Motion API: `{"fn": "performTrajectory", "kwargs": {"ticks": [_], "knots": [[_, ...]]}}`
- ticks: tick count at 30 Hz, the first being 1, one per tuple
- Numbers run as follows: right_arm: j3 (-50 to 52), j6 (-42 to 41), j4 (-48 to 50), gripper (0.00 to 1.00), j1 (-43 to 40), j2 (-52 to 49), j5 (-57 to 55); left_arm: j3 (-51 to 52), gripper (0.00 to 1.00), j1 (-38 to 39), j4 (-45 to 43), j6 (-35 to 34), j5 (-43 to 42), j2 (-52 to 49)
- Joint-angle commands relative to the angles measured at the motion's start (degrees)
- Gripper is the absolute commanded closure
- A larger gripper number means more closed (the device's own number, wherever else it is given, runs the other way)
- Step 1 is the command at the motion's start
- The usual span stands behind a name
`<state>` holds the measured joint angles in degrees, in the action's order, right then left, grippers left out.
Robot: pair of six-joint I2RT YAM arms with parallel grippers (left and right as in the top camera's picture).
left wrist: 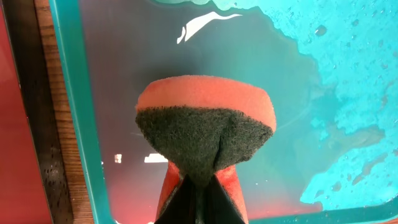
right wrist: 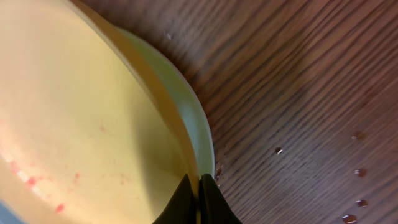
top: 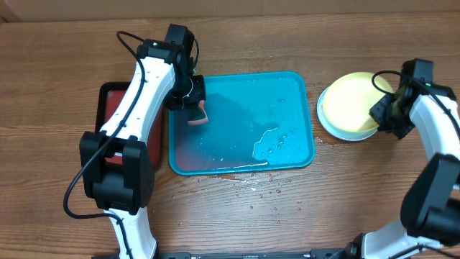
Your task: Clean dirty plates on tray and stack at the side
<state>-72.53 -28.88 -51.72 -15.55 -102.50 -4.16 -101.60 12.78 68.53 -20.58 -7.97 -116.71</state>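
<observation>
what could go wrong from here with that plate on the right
1. The right claw is shut on just the thin rim of the yellow-green plate, so the plate could slip or tip if lifted.
2. Red specks show on that plate's face, so it may end up stacked dirty.
3. The tray is wet and drops dot the table, so a plate set down there may slide.

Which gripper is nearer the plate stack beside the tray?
Right. The right gripper pinches the rim of the stack's top plate. The left gripper holds a sponge over the blue tray, at its end farthest from the stack.
</observation>
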Motion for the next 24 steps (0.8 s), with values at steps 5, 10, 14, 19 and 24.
{"fn": "performTrajectory", "kwargs": {"ticks": [5,10,14,19,24], "knots": [[0.07,3.82,-1.60,0.89,0.15,-1.77,9.03,-0.66,0.96,0.44,0.63,2.16,-0.42,-0.17],[-1.14,6.45,-4.92,0.30,0.15,-1.70,10.73,-7.26,0.96,-0.37,7.10,2.84,3.37,0.35],[-6.16,9.51,-9.94,0.12,0.15,-1.57,13.18,-14.82,0.96,-0.50,14.05,2.84,8.79,1.40],[-14.40,12.66,-16.22,0.07,1.40,-0.94,18.40,-20.81,0.96,-0.68,20.65,2.82,13.14,3.76],[-17.22,12.90,-16.22,0.06,5.79,0.87,24.15,-21.27,0.96,-1.44,27.30,2.75,14.62,6.82]]}}
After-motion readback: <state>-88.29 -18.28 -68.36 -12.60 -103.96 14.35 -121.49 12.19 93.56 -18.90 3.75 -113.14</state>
